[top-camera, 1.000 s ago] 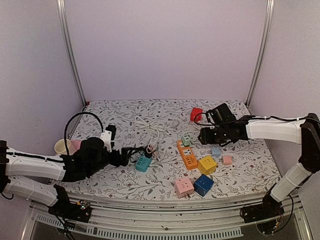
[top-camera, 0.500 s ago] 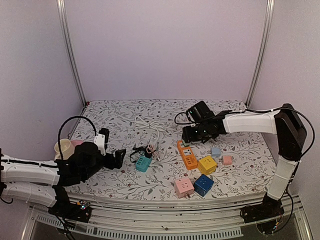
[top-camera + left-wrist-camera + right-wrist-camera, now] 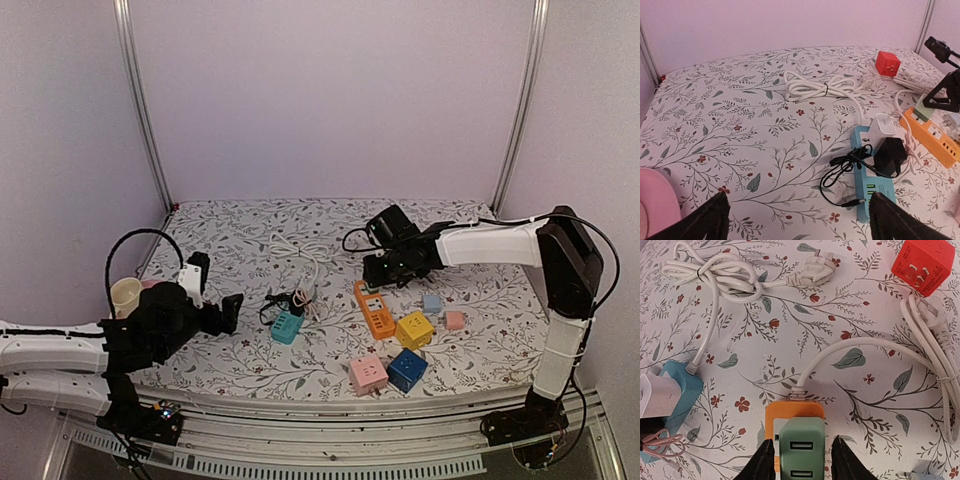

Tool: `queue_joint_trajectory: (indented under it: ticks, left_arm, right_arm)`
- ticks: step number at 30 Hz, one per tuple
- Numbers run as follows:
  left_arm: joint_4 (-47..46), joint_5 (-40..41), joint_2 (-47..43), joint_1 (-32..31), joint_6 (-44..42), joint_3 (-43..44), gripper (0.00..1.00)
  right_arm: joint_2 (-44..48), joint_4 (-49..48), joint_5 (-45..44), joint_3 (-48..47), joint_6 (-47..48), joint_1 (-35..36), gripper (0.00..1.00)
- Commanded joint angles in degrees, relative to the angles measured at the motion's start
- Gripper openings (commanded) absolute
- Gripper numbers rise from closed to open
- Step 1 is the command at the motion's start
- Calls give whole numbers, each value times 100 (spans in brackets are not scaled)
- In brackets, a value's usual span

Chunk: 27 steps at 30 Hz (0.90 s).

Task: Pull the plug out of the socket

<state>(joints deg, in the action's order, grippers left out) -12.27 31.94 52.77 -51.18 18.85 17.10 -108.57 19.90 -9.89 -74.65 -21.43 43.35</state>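
A green plug (image 3: 801, 447) sits in the end of an orange power strip (image 3: 790, 412) with a white cord. My right gripper (image 3: 801, 462) is open and straddles the green plug, one finger (image 3: 762, 462) at each side. In the top view the right gripper (image 3: 385, 268) covers the plug, above the orange strip (image 3: 377, 312). A teal power strip (image 3: 870, 195) carries a white plug (image 3: 881, 127) and a black adapter (image 3: 890, 155). My left gripper (image 3: 797, 222) is wide open and empty, left of the teal strip (image 3: 286, 325) in the top view (image 3: 226, 312).
A coiled white cable (image 3: 300, 255) lies behind the teal strip. A red cube (image 3: 922, 265) lies far right. Yellow (image 3: 414, 328), blue (image 3: 407, 369) and pink (image 3: 368, 374) cubes sit by the orange strip. A cream cup (image 3: 126, 293) stands at the left edge.
My right gripper has moved left and now sits over the green plug on the orange strip. My left arm has drawn back to the left, away from the teal strip.
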Motion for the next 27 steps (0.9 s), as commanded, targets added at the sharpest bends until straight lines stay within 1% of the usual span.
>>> queue_joint_trajectory:
  ticks: [1, 8, 11, 12, 21, 27]
  left_arm:
    - [85, 242, -117, 74, -224, 77, 97]
    - [-69, 288, 4, 80, -286, 32, 97]
    - [-150, 274, -46, 91, -291, -16, 97]
    - [-168, 258, -74, 95, -292, -49, 97]
    - [-231, 38, -510, 309, -221, -257, 97]
    - [-231, -48, -467, 365, -206, -252, 97]
  right_arm:
    - [-155, 82, -129, -182, -2, 50, 38]
    - [-246, 162, -195, -265, -31, 111, 23]
    - [-188, 176, -231, -281, -45, 131, 20]
    - [-176, 180, -249, -293, -53, 134, 16]
    - [33, 282, -340, -435, -44, 195, 14]
    - [179, 328, -369, -452, -36, 200, 13]
